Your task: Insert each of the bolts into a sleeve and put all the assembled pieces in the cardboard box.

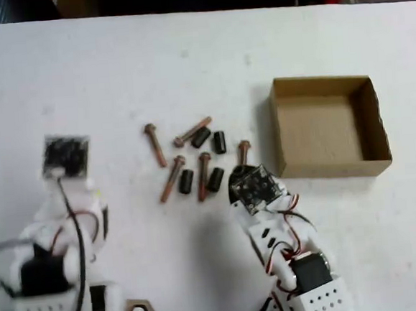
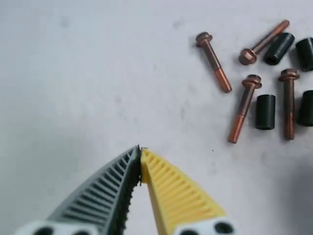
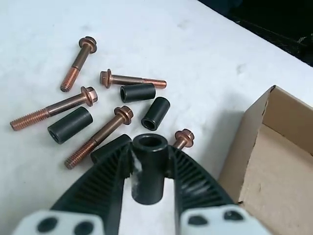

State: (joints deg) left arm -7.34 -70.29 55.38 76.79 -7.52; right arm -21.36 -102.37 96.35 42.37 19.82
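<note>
Gripping a black sleeve (image 3: 148,182), the right gripper (image 3: 149,147) is hovering mid-frame in the high view, just left of the cardboard box (image 1: 333,166), its finger (image 3: 195,172) partly covering one bolt (image 3: 184,138). Other bolts (image 1: 172,178) and loose sleeves (image 1: 201,136) are lying beside it; the left gripper (image 2: 140,150) is sitting closed and empty at far left.

Shows the claw (image 2: 140,152) closed, grey finger (image 2: 107,191) and yellow finger (image 2: 176,196) touching at the tips, above the white desk (image 2: 73,73). Farther off, well apart from the claw, shows four copper bolts (image 2: 214,61) (image 2: 264,42) (image 2: 243,108) (image 2: 289,103) lying flat and four black sleeves (image 2: 279,48) (image 2: 305,53) (image 2: 265,111) (image 2: 307,107) among them. One sleeve between two bolts, just beside both; two sleeves cut by the frame edge.
</note>
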